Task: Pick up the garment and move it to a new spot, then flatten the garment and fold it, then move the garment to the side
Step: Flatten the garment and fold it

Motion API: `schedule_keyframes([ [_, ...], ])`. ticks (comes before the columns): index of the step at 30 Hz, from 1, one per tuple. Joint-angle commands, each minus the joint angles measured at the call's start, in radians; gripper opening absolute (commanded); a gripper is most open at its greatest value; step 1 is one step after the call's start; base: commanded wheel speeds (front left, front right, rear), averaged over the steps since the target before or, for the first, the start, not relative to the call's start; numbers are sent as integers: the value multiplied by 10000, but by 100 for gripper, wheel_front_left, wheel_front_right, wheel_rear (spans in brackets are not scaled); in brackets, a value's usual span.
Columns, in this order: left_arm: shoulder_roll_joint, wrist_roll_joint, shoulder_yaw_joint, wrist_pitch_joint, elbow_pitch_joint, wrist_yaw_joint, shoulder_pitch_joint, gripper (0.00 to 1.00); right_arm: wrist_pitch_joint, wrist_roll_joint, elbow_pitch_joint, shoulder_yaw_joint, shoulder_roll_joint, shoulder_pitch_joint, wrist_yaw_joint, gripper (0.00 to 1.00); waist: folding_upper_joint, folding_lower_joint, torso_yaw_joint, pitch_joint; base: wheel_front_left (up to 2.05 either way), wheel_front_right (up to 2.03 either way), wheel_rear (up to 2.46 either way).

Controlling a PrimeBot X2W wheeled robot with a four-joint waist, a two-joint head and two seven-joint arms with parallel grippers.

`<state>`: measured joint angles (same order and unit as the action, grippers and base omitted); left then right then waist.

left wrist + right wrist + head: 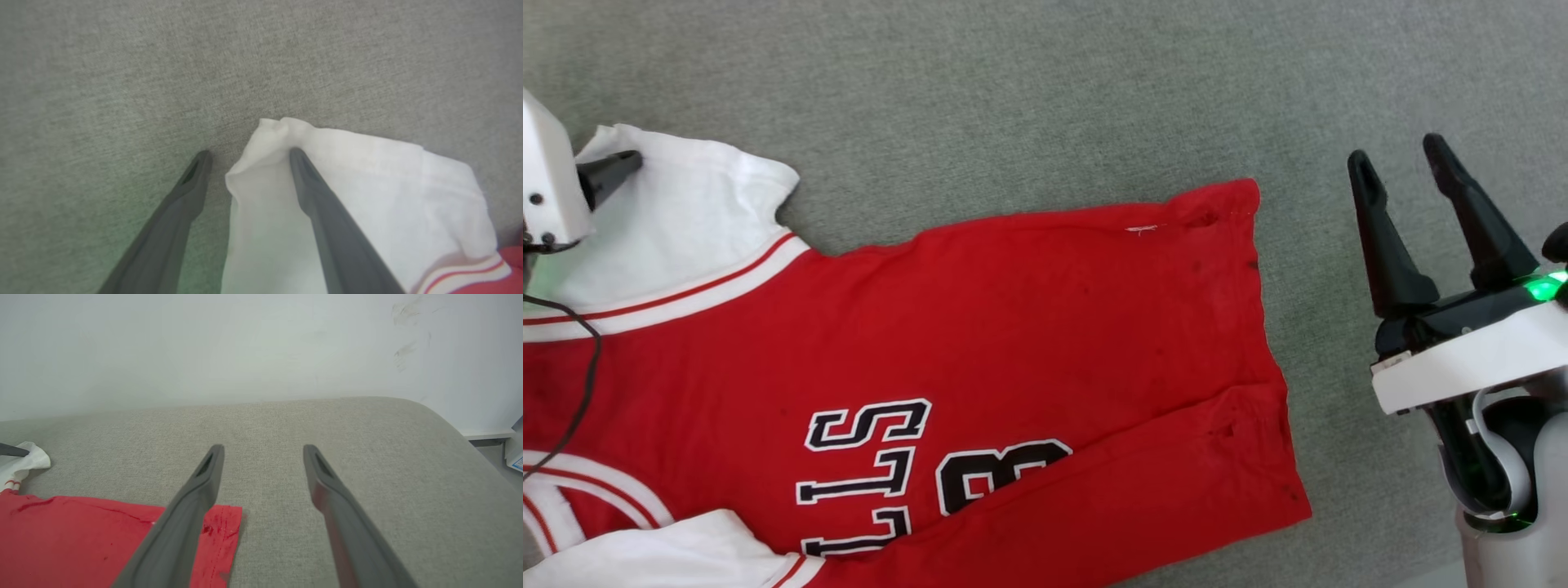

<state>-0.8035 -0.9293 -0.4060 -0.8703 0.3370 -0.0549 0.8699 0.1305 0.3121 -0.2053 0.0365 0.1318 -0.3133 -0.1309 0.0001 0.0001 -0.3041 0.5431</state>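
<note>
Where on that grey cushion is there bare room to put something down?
The grey cushion is bare in a strip beyond the red jersey, and between its hem and the open right pincer. Crowded at left, where the open left pincer straddles the edge of the white sleeve.

The right gripper (1401,163) has two long dark fingers, narrow at the tips, on a black base with a green light (1543,287). Behind it is a white wrist shell (1462,367) and a pale cable loop (1499,457). On the left gripper (249,155), a white housing (547,163) carries small dark screws (535,198) (two at least) and a thin black cable (598,351).
</note>
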Motion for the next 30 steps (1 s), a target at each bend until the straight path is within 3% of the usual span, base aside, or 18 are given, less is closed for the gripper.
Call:
schedule_keyframes([
  [1,238,-99,-334,-423,220,-103,-443,100,-66,75,60,23,-58,-183,4,100,-1,-1,-152,179,0,0,0],
  [2,290,-183,-385,-617,225,-191,-537,98,-104,110,85,33,-50,-213,4,100,-1,-1,-175,220,0,0,0],
  [3,366,-264,-424,-742,226,-281,-655,56,-86,163,153,50,-50,-221,4,100,-1,-1,-187,238,0,0,0],
  [4,448,-352,-420,-748,223,-311,-749,37,-54,245,210,76,-45,-217,4,100,-1,-1,-193,250,0,0,0],
  [5,507,-349,-445,-690,236,-307,-826,5,-29,362,267,88,-33,-226,4,100,-1,-1,-189,245,0,0,0],
  [6,577,-381,-454,-635,280,-317,-922,0,55,490,378,98,8,-230,4,100,-1,-1,-173,207,0,0,0],
  [15,947,-347,-199,661,169,-28,-1057,0,1723,1799,1350,225,910,-910,4,100,-1,-1,505,-465,0,0,0],
  [22,1436,234,-250,2194,-637,538,-301,0,4333,2441,2147,244,1774,-1623,2,100,-1,-1,1623,-581,0,0,0],
  [30,1885,562,-535,2793,-1457,730,-94,0,7239,2355,2685,297,2213,-1909,4,100,-1,-1,2498,-305,0,0,0],
])
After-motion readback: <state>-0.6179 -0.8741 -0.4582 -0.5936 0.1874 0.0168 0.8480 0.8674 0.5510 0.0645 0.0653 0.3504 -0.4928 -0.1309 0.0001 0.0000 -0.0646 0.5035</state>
